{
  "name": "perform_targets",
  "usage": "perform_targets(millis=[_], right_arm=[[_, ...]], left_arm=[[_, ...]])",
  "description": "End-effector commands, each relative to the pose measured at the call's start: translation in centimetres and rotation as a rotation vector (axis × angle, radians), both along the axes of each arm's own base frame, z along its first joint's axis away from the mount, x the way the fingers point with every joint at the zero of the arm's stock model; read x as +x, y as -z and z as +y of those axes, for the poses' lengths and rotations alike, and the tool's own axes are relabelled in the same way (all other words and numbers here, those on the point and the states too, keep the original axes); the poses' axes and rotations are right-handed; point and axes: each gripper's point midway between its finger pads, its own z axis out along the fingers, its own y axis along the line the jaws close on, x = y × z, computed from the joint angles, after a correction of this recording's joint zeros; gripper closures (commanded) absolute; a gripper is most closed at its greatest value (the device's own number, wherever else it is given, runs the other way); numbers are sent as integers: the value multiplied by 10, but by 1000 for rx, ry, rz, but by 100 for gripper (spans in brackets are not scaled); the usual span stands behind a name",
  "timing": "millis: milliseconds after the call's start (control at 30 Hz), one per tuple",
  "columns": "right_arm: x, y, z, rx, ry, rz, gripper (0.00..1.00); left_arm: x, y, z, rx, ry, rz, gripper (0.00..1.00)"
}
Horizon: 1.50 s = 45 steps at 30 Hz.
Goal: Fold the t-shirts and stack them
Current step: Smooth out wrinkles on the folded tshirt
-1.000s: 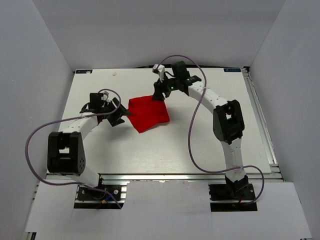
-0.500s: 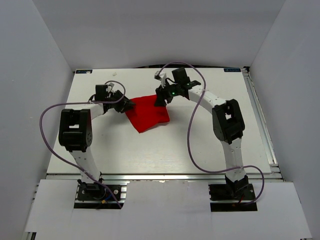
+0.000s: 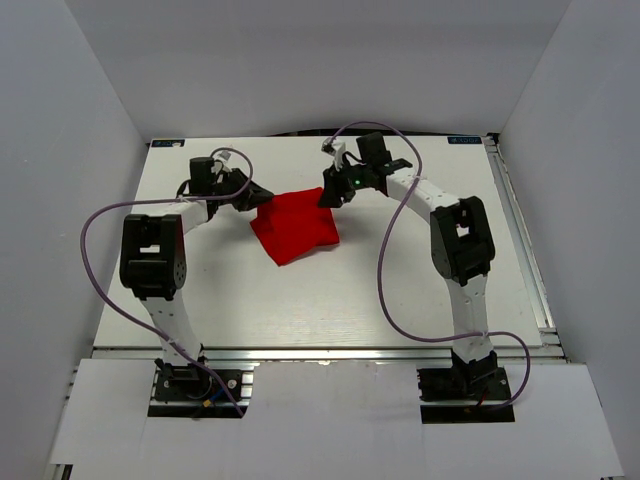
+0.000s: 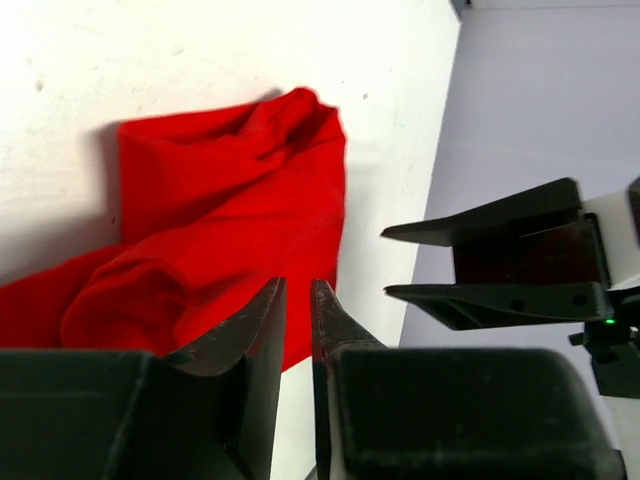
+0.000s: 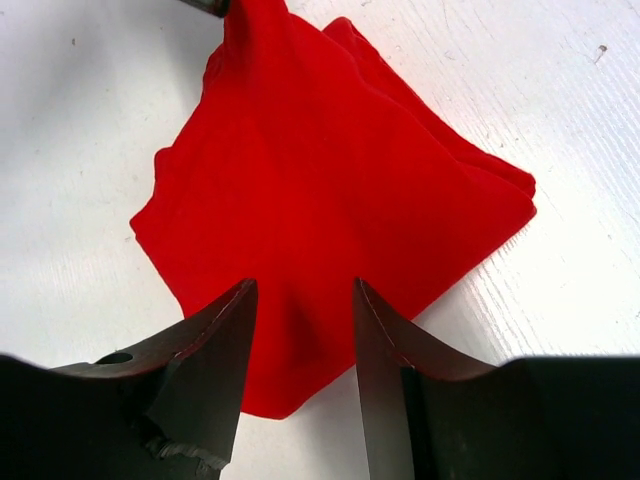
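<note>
Top view: the folded t-shirt (image 3: 295,228) lies mid-table (image 3: 200,290); the left gripper (image 3: 258,197) and right gripper (image 3: 328,195) reach its far corners. Left wrist view: jaws nearly closed at the cloth's edge; whether they pinch it cannot be told. Right wrist view: jaws apart, low over the shirt.
</note>
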Motion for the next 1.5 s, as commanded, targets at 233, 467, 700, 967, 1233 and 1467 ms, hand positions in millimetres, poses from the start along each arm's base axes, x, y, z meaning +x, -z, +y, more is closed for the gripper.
perform_targets(millis=[233, 467, 700, 967, 1233, 1467], right_arm=[[-10, -35, 10, 132, -56, 29, 54], [-26, 2, 21, 198, -116, 212, 75], [-42, 28, 21, 198, -119, 330, 76], [-58, 81, 9, 101, -56, 472, 80], [-57, 112, -5, 2, 30, 520, 80], [-59, 71, -6, 78, -37, 472, 79]], left_arm=[[11, -68, -30, -155, 149, -170, 64], [10, -38, -60, -203, 235, -79, 65], [7, -7, -65, -215, 257, -8, 66], [22, 43, -43, -172, 155, 69, 69], [30, 82, -31, -125, 106, 141, 69], [46, 51, -24, -140, 106, 43, 68]])
